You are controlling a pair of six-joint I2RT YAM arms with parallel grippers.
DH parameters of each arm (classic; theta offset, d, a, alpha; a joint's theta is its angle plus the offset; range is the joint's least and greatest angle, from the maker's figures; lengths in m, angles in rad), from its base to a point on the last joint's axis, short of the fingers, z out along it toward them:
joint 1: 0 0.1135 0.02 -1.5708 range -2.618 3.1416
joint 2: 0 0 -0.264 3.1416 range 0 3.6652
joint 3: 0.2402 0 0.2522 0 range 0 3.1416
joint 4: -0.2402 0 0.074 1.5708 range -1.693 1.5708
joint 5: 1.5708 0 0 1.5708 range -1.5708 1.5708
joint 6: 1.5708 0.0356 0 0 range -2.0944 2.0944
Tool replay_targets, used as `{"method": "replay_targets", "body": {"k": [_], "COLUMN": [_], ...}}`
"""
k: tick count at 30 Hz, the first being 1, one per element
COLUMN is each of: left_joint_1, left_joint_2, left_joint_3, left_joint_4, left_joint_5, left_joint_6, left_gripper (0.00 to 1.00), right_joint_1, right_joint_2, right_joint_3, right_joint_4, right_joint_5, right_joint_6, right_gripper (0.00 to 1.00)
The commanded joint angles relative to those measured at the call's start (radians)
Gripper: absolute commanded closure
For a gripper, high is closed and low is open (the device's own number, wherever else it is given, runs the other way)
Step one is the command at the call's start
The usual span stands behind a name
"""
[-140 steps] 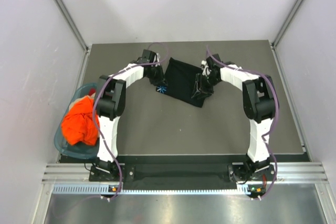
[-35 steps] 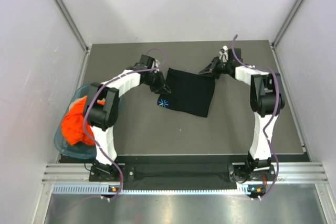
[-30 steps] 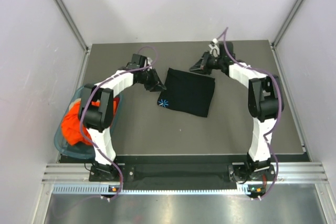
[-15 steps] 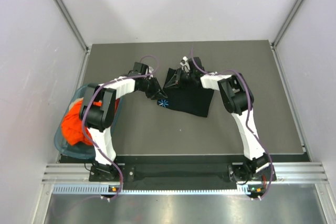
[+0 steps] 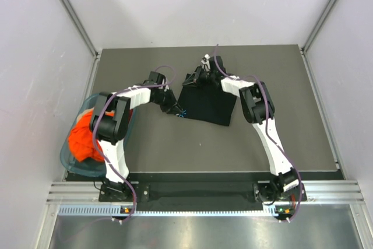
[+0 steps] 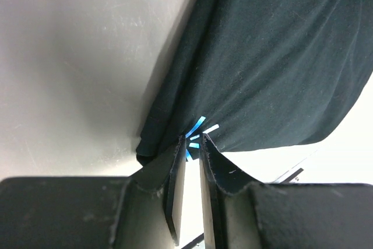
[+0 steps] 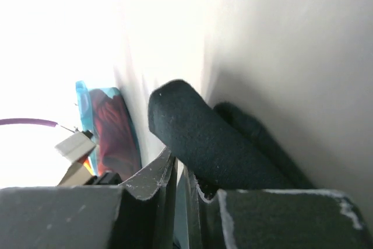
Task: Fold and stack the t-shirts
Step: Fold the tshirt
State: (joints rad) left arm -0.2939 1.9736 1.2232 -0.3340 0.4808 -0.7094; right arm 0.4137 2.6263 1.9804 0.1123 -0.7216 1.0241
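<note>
The black shirt (image 5: 208, 102) is lying folded into a rough rectangle on the desk (image 5: 249, 142), towards the far edge and about midway between the sides, and it is being worked at its left side by both arms. Its near-left corner, where the blue-white mark (image 6: 197, 137) is printed, is being pinched by the left hand (image 6: 190, 144), whose fingers are drawn nearly together on the cloth. That grip is judged to be anchoring the corner, or readying it for a lift, so that the layers are not being pulled apart. The far-left corner is being attended by the right hand (image 7: 182, 172), its fingers almost closed beside a rolled fold of the cloth; whether any cloth is being nipped between them cannot be told. The orange shirt (image 5: 86, 138) is being left bunched in the basket (image 5: 63, 155) at the left edge, presumably so that one garment at a time is being handled; it is not yet folded or stacked.
</note>
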Motion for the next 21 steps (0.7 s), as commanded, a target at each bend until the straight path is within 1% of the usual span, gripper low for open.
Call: {"method": "replay_targets", "body": {"k": [1, 6, 7, 10, 13, 14, 16, 19, 20, 21], "left_joint_1": [0.002, 0.002, 0.002, 0.001, -0.001, -0.001, -0.004, -0.007, -0.008, -0.008], "left_joint_2": [0.071, 0.062, 0.054, 0.028, -0.007, -0.018, -0.045, -0.071, -0.076, -0.084], "left_joint_3": [-0.013, -0.022, -0.024, -0.01, 0.024, 0.038, 0.082, 0.143, 0.156, 0.166], "left_joint_4": [-0.066, -0.063, -0.065, -0.074, -0.085, -0.094, -0.123, -0.161, -0.163, -0.165], "left_joint_5": [-0.122, -0.128, -0.128, -0.125, -0.104, -0.1, -0.093, -0.082, -0.076, -0.07], "left_joint_6": [0.021, 0.019, 0.021, 0.034, 0.053, 0.056, 0.074, 0.094, 0.094, 0.094], "left_gripper": [0.79, 0.79, 0.79, 0.79, 0.78, 0.78, 0.77, 0.76, 0.75, 0.74], "right_joint_1": [-0.055, -0.099, -0.105, -0.125, -0.142, -0.157, -0.182, -0.226, -0.237, -0.248], "right_joint_2": [0.072, 0.121, 0.129, 0.127, 0.1, 0.071, 0.025, -0.078, -0.139, -0.175], "right_joint_3": [0.081, 0.17, 0.211, 0.261, 0.294, 0.294, 0.29, 0.281, 0.27, 0.241], "right_joint_4": [-0.008, -0.085, -0.109, -0.109, -0.109, -0.109, -0.176, -0.253, -0.301, -0.33], "right_joint_5": [0.14, 0.203, 0.206, 0.197, 0.156, 0.127, 0.107, 0.068, 0.048, 0.044], "right_joint_6": [-0.012, 0.008, 0.019, 0.039, 0.062, 0.065, 0.045, -0.021, -0.041, -0.092], "right_gripper": [0.9, 0.89, 0.89, 0.88, 0.89, 0.89, 0.88, 0.87, 0.87, 0.86]}}
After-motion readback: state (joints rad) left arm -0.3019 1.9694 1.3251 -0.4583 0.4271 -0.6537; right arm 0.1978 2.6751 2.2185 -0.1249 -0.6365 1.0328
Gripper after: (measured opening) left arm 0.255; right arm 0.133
